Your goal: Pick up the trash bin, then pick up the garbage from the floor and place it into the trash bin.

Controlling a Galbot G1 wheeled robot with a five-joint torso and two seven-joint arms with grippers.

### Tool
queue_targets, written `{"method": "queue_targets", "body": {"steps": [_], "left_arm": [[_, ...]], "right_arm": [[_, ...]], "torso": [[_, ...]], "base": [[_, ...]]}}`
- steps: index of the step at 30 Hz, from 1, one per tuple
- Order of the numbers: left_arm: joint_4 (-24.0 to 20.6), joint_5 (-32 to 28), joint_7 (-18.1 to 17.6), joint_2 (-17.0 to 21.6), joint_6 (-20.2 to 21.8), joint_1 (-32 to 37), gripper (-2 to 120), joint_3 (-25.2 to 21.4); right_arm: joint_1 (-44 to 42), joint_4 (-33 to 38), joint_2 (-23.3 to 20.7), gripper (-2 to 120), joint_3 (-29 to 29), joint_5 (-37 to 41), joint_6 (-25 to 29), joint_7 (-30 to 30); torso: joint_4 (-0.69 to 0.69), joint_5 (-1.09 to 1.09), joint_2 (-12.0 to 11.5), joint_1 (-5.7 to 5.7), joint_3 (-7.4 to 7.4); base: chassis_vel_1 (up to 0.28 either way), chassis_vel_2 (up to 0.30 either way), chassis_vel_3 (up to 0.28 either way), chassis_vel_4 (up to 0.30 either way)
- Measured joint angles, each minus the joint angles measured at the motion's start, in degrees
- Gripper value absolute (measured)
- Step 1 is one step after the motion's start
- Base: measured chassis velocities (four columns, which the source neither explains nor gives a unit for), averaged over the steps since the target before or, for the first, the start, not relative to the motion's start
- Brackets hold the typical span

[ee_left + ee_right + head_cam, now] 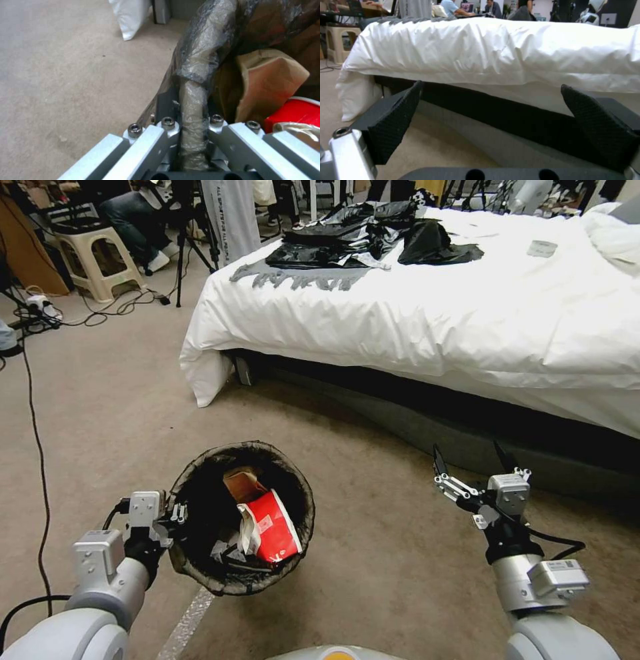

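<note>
Beige carpet (pixel 400 580), white bed (pixel 467 327) ahead and to the right, black bags (pixel 373 237) on the bedding. Left gripper (pixel 179 513) is clamped on the bin (pixel 200 567) at the near-left rim; in the left wrist view the fingers (pixel 166 105) pinch the bag-wrapped rim (pixel 193 105), nearly closed. Bin tilts toward the camera. Inside: red-white carton (pixel 270 527), brown paper bag (pixel 243 483), pale scraps. Right gripper (pixel 470 453) hangs over bare carpet beside the bed base, fingers (pixel 393 117) spread wide, holding nothing.
</note>
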Motion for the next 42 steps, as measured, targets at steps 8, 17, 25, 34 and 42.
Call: {"method": "queue_targets", "body": {"steps": [8,17,25,34,42], "left_arm": [[0.0,-0.01,-0.02,-0.6,0.02,0.01,0,0.08],[0.0,0.02,-0.04,-0.25,0.0,0.02,0,0.14],[0.0,0.02,-0.06,-0.21,-0.03,0.07,0,0.13],[0.0,-0.02,-0.1,-0.33,-0.03,0.18,0,0.24],[0.0,-0.13,-0.1,-0.18,-0.03,0.18,0,0.18]], "right_arm": [[1.3,-0.23,-0.8,100,-1.44,0.79,-1.78,1.27],[1.38,-0.43,-0.8,100,-1.45,1.06,-1.93,1.58],[2.03,-0.56,-0.84,100,-2.18,1.32,-2.48,1.96],[2.32,-0.59,-0.83,100,-2.59,1.64,-2.96,2.69],[2.69,-0.64,-0.8,100,-2.82,1.92,-3.3,2.8]], "torso": [[0.0,0.0,0.0,0.0,0.0],[0.0,0.0,0.0,0.0,0.0],[-0.01,0.0,0.0,0.0,0.0],[0.0,0.0,0.0,0.0,0.0],[0.0,0.0,0.0,0.0,0.0]], "base": [[0.0,0.0,0.0,0.0],[0.0,0.0,0.0,0.0],[0.0,0.0,0.0,0.0],[0.0,0.0,0.0,0.0],[0.0,0.0,0.0,0.0]]}}
